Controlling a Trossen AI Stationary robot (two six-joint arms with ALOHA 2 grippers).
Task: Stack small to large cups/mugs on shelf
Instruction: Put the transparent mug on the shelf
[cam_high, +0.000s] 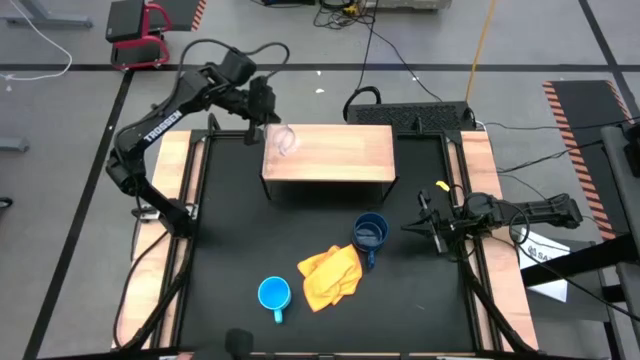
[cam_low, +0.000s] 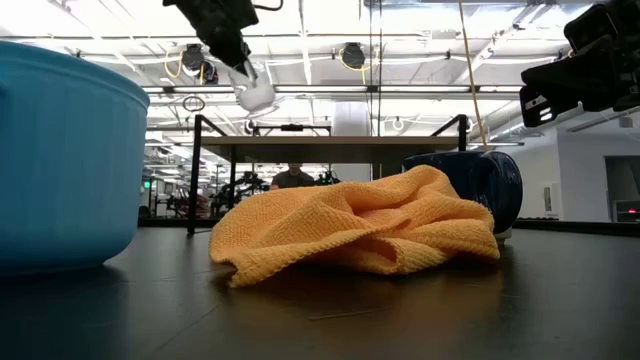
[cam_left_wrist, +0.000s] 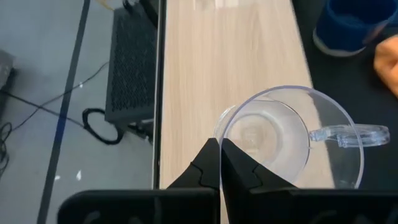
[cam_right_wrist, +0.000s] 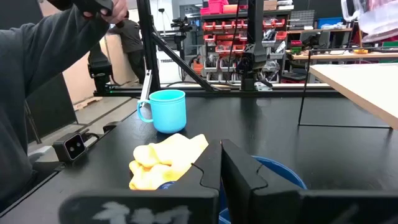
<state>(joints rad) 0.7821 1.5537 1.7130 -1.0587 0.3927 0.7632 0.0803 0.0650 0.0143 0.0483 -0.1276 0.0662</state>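
My left gripper is shut on the small clear glass cup, which has a clear handle, above the left end of the low wooden shelf. In the low view the glass cup hangs above the shelf top. The dark blue mug stands upright on the black table in front of the shelf. The light blue mug stands upright near the front edge. My right gripper is shut and empty, just right of the dark blue mug. My left gripper pinches the glass cup's rim on the side opposite the handle, one finger inside the cup and one outside. The fingers slant down from the far left. The cup hangs tilted below them, clear of the shelf top.
A crumpled yellow cloth lies between the two blue mugs. Light wooden rails run along both table sides. A black mesh box sits behind the shelf. A person's sleeve shows beyond the table's near edge.
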